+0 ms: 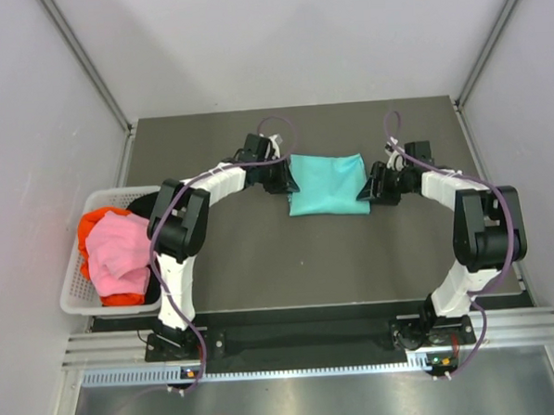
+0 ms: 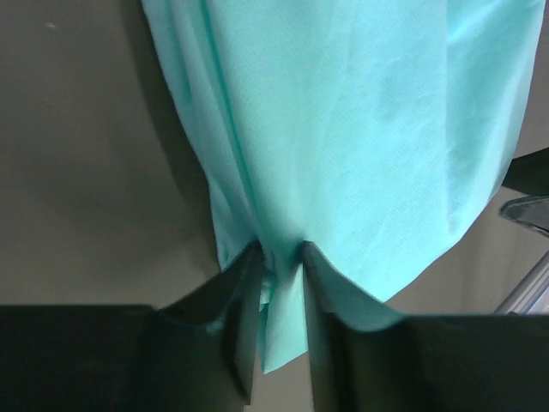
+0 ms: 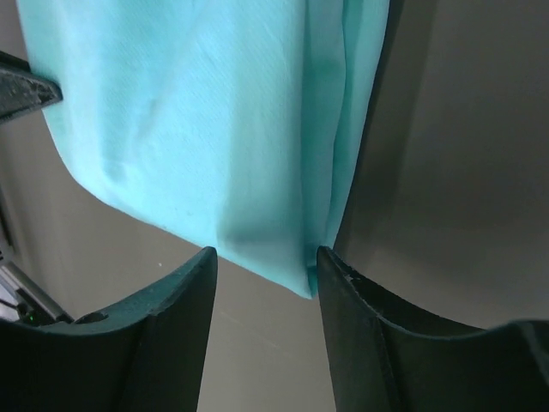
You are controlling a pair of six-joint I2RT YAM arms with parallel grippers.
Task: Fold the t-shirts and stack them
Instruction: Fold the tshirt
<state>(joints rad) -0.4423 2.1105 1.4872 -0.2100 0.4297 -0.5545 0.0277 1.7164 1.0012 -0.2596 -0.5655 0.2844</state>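
A teal t-shirt [image 1: 328, 183], folded into a rough rectangle, lies at the middle back of the dark table. My left gripper [image 1: 282, 177] is at its left edge and is closing on a pinch of the teal cloth [image 2: 283, 275]. My right gripper [image 1: 376, 186] is at the shirt's right edge with its jaws open; the shirt's corner [image 3: 283, 249] lies just between the fingertips. A pink t-shirt [image 1: 118, 253] and a red-orange t-shirt [image 1: 98, 220] lie bunched in the basket, with black cloth [image 1: 142, 205] beside them.
A white lattice basket [image 1: 72, 283] stands at the table's left edge. Grey walls close in the back and sides. The metal rail with both arm bases [image 1: 294, 346] runs along the near edge.
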